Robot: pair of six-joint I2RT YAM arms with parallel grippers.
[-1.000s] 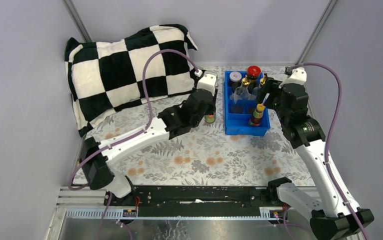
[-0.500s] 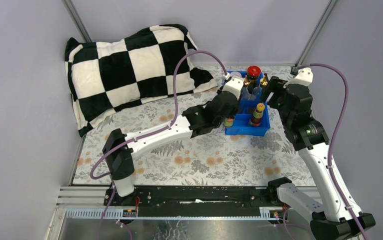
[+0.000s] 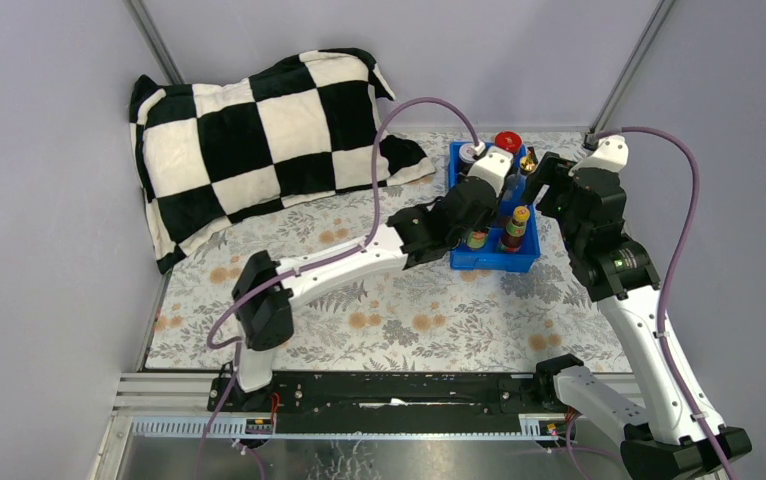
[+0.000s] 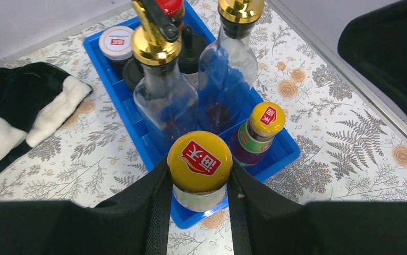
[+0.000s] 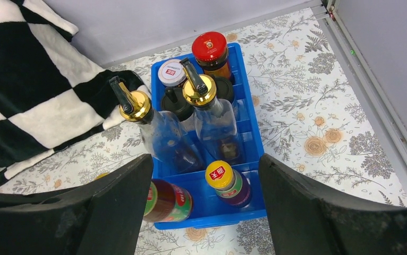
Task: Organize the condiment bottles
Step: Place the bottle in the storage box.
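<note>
My left gripper (image 4: 198, 186) is clamped on the orange-capped dark sauce bottle (image 4: 200, 159), held over the near-left corner of the blue plastic divided tray (image 4: 286, 154) beside its twin bottle (image 4: 260, 133); I judge placing is under way, and next I lower it squarely and let go.

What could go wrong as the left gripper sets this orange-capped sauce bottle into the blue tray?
1. The orange-capped dark sauce bottle, clamped in the left gripper, looks tilted in the right wrist view; it may catch the wall of the blue plastic divided tray or topple on release.
2. The tall clear gold-spouted bottle stands right behind it; the fingers could knock it over.
</note>
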